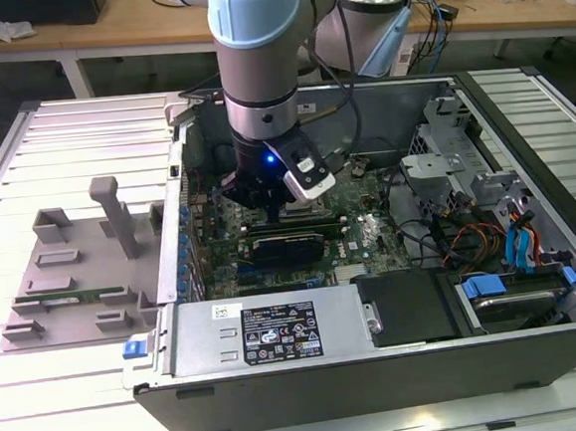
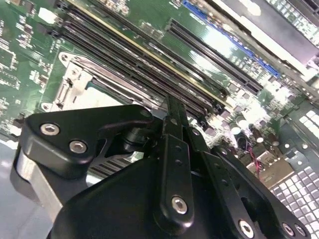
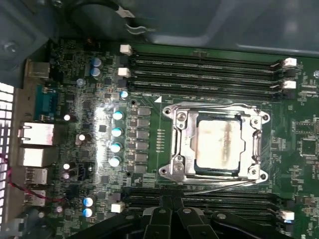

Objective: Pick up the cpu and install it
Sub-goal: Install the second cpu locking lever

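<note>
Already the cpu [image 3: 219, 143], a flat square with a dull silver lid, is sitting inside its shiny metal socket frame [image 3: 215, 143] on the green motherboard [image 3: 149, 99], so it is lying level for seating. Just above it the black pincer [image 1: 271, 192] is hovering inside the open computer case [image 1: 380, 368]; whether it is spread or pressed together I cannot tell.

Cpu [image 3: 217, 145]: shiny silver-grey metal top, sits in bright polished metal socket frame [image 3: 180, 144]. Motherboard [image 3: 99, 114] round the frame: glossy green. Gripper [image 2: 172, 124]: matt black metal linkage w/ steel screws.
</note>
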### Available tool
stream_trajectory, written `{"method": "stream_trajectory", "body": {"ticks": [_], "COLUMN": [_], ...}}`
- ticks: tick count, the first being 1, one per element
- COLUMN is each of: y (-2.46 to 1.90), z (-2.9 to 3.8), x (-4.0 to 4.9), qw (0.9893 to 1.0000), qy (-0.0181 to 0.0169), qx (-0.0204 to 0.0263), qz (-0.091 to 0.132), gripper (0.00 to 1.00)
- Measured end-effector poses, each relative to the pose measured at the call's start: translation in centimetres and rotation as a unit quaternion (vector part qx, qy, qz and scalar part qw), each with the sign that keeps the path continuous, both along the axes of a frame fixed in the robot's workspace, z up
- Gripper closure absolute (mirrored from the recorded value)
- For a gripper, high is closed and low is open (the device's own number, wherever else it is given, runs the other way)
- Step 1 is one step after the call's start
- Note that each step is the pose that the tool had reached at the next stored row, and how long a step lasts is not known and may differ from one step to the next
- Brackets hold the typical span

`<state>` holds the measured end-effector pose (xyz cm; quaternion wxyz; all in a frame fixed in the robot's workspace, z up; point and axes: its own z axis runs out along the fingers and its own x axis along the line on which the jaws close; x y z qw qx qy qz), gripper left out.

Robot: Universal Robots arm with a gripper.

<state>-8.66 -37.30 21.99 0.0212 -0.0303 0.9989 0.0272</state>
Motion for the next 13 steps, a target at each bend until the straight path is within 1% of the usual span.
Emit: {"method": "stream_trajectory", "body": {"ticks": [1, 4, 8, 9, 13], "y": [0.03, 0.14, 0.42, 0.51, 0.73], "z": [-0.02, -0.09, -0.68, -1.01, -1.27], "x": [-0.23, -0.45, -0.49, -0.49, -0.56], "qw": [1.0000, 1.0000, 1.0000, 1.0000, 1.0000], "qy": [-0.0001, 0.0001, 0.0000, 0.0000, 0.0000], "qx": [0.0000, 0.0000, 0.0001, 0.0001, 0.0008], "qz": [0.000, 0.000, 0.000, 0.000, 0.000], "gripper": [0.89, 0.89, 0.89, 0.89, 0.89]}}
